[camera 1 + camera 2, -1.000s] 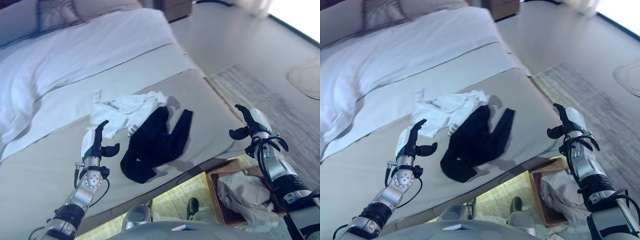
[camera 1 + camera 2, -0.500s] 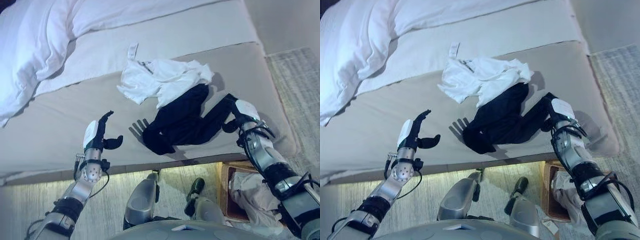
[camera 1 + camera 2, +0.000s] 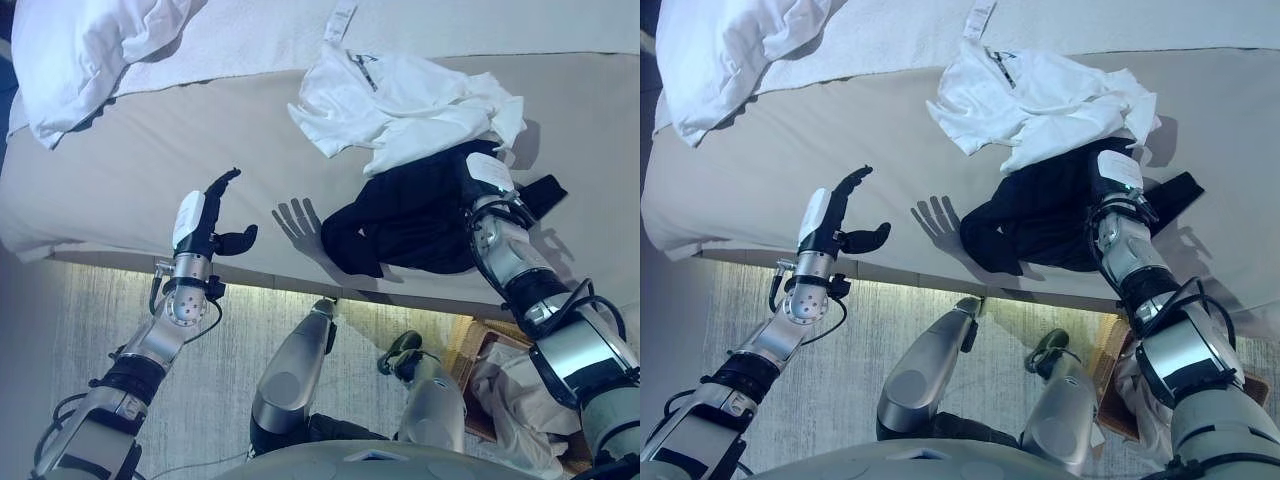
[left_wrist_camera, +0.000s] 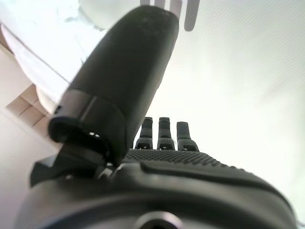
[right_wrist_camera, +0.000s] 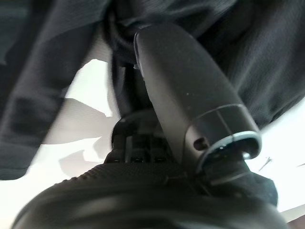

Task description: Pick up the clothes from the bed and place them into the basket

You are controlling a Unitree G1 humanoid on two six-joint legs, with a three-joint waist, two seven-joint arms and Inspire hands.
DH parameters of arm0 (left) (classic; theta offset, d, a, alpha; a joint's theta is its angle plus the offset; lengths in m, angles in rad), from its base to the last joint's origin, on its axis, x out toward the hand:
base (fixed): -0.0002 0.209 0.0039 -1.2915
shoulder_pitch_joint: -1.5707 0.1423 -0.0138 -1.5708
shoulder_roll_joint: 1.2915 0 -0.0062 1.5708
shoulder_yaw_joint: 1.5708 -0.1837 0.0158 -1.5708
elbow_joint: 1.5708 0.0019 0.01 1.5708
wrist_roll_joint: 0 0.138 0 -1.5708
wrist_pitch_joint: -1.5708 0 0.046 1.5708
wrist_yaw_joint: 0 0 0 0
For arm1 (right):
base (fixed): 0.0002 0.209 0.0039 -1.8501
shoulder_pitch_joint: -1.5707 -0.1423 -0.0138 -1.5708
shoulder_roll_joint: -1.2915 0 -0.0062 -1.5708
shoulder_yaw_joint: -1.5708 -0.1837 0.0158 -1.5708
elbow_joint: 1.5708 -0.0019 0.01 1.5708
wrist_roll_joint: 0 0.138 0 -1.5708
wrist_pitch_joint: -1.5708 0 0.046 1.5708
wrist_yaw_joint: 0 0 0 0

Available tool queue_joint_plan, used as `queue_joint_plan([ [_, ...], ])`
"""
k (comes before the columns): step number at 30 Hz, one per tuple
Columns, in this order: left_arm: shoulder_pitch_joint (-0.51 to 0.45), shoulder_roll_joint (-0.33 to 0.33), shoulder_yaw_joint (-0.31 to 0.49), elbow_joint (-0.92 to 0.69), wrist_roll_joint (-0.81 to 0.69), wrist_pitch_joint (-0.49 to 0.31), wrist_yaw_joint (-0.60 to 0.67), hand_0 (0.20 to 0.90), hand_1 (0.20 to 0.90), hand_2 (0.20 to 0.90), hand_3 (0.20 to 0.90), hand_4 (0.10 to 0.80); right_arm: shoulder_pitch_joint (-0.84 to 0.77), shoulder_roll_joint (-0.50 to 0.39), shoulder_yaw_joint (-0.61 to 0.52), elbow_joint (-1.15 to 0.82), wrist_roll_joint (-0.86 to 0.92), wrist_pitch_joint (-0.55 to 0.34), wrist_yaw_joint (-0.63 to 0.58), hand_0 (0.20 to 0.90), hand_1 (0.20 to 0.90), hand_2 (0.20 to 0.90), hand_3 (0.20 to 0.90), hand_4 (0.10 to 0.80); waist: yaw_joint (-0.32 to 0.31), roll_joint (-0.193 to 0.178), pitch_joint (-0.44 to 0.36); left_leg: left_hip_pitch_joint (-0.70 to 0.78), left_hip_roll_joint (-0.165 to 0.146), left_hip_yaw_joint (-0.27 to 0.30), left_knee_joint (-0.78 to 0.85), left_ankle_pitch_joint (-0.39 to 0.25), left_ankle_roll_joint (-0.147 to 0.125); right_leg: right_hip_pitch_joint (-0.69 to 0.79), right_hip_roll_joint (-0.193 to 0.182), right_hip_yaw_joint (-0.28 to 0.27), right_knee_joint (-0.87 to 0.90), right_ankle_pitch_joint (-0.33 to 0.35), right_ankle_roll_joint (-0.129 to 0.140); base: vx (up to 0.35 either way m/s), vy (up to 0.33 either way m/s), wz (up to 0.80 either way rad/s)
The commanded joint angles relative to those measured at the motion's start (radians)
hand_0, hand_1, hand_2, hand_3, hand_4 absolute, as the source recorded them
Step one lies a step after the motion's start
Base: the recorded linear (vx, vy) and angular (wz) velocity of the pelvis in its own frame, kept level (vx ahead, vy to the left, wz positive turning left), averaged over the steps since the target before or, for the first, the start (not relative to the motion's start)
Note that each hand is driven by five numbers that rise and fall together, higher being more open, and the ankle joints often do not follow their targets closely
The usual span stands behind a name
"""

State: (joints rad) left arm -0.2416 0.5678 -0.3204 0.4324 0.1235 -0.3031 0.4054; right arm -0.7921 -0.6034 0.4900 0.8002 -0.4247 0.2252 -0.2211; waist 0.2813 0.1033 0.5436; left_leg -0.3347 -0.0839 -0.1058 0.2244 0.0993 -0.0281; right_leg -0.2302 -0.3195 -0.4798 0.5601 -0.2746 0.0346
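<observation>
A black garment (image 3: 405, 215) lies crumpled on the beige bed (image 3: 120, 170) near its front edge. A white garment (image 3: 400, 95) lies just behind it and overlaps its top. My right hand (image 3: 490, 175) is open just above the black garment, and the right wrist view shows black cloth (image 5: 57, 71) all round its thumb (image 5: 190, 95). My left hand (image 3: 205, 215) is open and empty, held above the bed's front edge to the left of the clothes; its straight fingers (image 4: 162, 129) point at bare sheet.
A brown basket (image 3: 470, 340) with beige clothes (image 3: 520, 400) in it stands on the floor at the lower right, below the bed's edge. A white duvet (image 3: 90, 50) is bunched at the bed's upper left. A grey rug (image 3: 100, 320) lies below the bed's front edge.
The camera has swung down over the bed. My right hand has moved from beside the bed's edge to just above the black garment. My left hand stays raised and open.
</observation>
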Motion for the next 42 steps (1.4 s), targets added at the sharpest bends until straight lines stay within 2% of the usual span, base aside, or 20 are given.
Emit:
queue_joint_plan([
  [1,0.014,0.038,0.029,-0.169,-0.021,-0.073,0.040,0.900,0.900,0.900,0.900,0.800,-0.114,-0.015,0.060,-0.003,-0.052,-0.008,-0.019,0.900,0.900,0.900,0.900,0.800,0.037,0.034,-0.024,-0.052,-0.012,0.070,0.107,-0.138,0.016,-0.095,0.036,0.023,0.133,-0.005,-0.026,0.034,0.022,0.17],
  [7,0.010,0.056,0.023,-0.245,-0.020,-0.073,0.067,0.900,0.900,0.900,0.900,0.800,-0.139,0.026,0.075,0.104,-0.053,0.049,0.036,0.900,0.900,0.900,0.900,0.800,0.075,0.038,-0.024,-0.147,-0.017,0.065,0.142,-0.142,0.041,-0.184,0.031,0.012,0.174,-0.003,-0.016,-0.008,-0.019,0.09],
  [18,-0.021,0.058,-0.027,-0.273,-0.022,-0.057,0.088,0.900,0.900,0.900,0.900,0.800,-0.151,0.065,0.066,0.257,0.035,0.025,0.060,0.900,0.900,0.900,0.900,0.800,0.083,0.045,-0.024,-0.296,-0.021,0.070,0.275,-0.186,0.061,-0.328,0.035,0.030,0.294,-0.032,-0.038,-0.019,-0.038,0.01],
  [19,-0.026,0.055,-0.036,-0.270,-0.020,-0.054,0.093,0.900,0.900,0.900,0.900,0.800,-0.154,0.069,0.066,0.263,0.052,0.014,0.050,0.865,0.865,0.865,0.859,0.759,0.082,0.046,-0.024,-0.302,-0.020,0.070,0.278,-0.186,0.062,-0.335,0.035,0.032,0.300,-0.031,-0.038,-0.037,-0.021,0.01],
  [20,-0.028,0.050,-0.041,-0.267,-0.016,-0.054,0.096,0.900,0.900,0.900,0.900,0.800,-0.156,0.072,0.061,0.267,0.059,0.003,0.040,0.695,0.695,0.695,0.661,0.561,0.081,0.047,-0.024,-0.302,-0.019,0.069,0.276,-0.184,0.060,-0.338,0.036,0.033,0.300,-0.030,-0.037,-0.033,-0.017,0.02],
  [21,-0.030,0.048,-0.045,-0.265,-0.016,-0.055,0.099,0.900,0.900,0.900,0.900,0.800,-0.158,0.075,0.058,0.270,0.062,-0.011,0.019,0.300,0.300,0.300,0.200,0.100,0.080,0.048,-0.024,-0.299,-0.018,0.068,0.272,-0.182,0.059,-0.337,0.038,0.035,0.298,-0.028,-0.036,0.000,0.000,0.00],
  [26,-0.040,0.043,-0.050,-0.253,-0.006,-0.047,0.122,0.900,0.900,0.900,0.900,0.800,-0.145,0.082,0.051,0.243,0.105,-0.073,-0.001,0.300,0.300,0.300,0.200,0.100,0.067,0.037,-0.024,-0.259,-0.003,0.066,0.232,-0.171,0.053,-0.308,0.052,0.039,0.264,-0.018,-0.026,-0.048,-0.015,-0.01],
  [34,-0.054,0.048,-0.033,-0.233,-0.001,-0.024,0.104,0.900,0.900,0.900,0.900,0.800,-0.072,0.089,0.020,0.187,0.167,-0.126,-0.001,0.300,0.300,0.300,0.200,0.100,0.026,-0.003,-0.024,-0.096,0.026,0.065,0.124,-0.146,0.035,-0.156,0.082,0.058,0.121,0.024,-0.007,-0.018,-0.024,-0.07],
  [35,-0.056,0.045,-0.032,-0.225,0.002,-0.021,0.100,0.900,0.900,0.900,0.900,0.800,-0.062,0.089,0.016,0.182,0.175,-0.129,0.003,0.300,0.300,0.300,0.200,0.100,0.020,-0.006,-0.024,-0.069,0.029,0.067,0.109,-0.144,0.033,-0.130,0.087,0.063,0.096,0.030,-0.005,-0.072,0.032,-0.10],
  [36,-0.060,0.044,-0.029,-0.217,0.004,-0.015,0.096,0.900,0.900,0.900,0.900,0.800,-0.049,0.083,0.007,0.167,0.183,-0.131,0.005,0.300,0.300,0.300,0.200,0.100,0.011,-0.006,-0.024,-0.045,0.041,0.071,0.079,-0.111,0.034,-0.102,0.099,0.054,0.049,0.068,-0.014,-0.068,0.034,-0.13],
  [39,-0.058,0.045,-0.019,-0.197,0.004,0.001,0.093,0.900,0.900,0.900,0.900,0.800,-0.005,0.070,-0.006,0.122,0.198,-0.131,0.015,0.300,0.300,0.300,0.200,0.100,-0.014,-0.023,-0.024,0.036,0.054,0.083,0.033,-0.107,0.028,-0.021,0.118,0.072,-0.028,0.087,-0.008,0.004,0.005,-0.27],
  [42,-0.046,0.042,-0.013,-0.181,0.007,0.024,0.088,0.900,0.900,0.900,0.900,0.800,0.062,0.058,-0.023,0.070,0.205,-0.111,0.011,0.300,0.300,0.300,0.200,0.100,-0.043,-0.045,-0.061,0.101,0.071,0.112,0.000,-0.114,0.022,0.044,0.134,0.095,-0.107,0.111,0.003,0.053,-0.007,-0.21],
])
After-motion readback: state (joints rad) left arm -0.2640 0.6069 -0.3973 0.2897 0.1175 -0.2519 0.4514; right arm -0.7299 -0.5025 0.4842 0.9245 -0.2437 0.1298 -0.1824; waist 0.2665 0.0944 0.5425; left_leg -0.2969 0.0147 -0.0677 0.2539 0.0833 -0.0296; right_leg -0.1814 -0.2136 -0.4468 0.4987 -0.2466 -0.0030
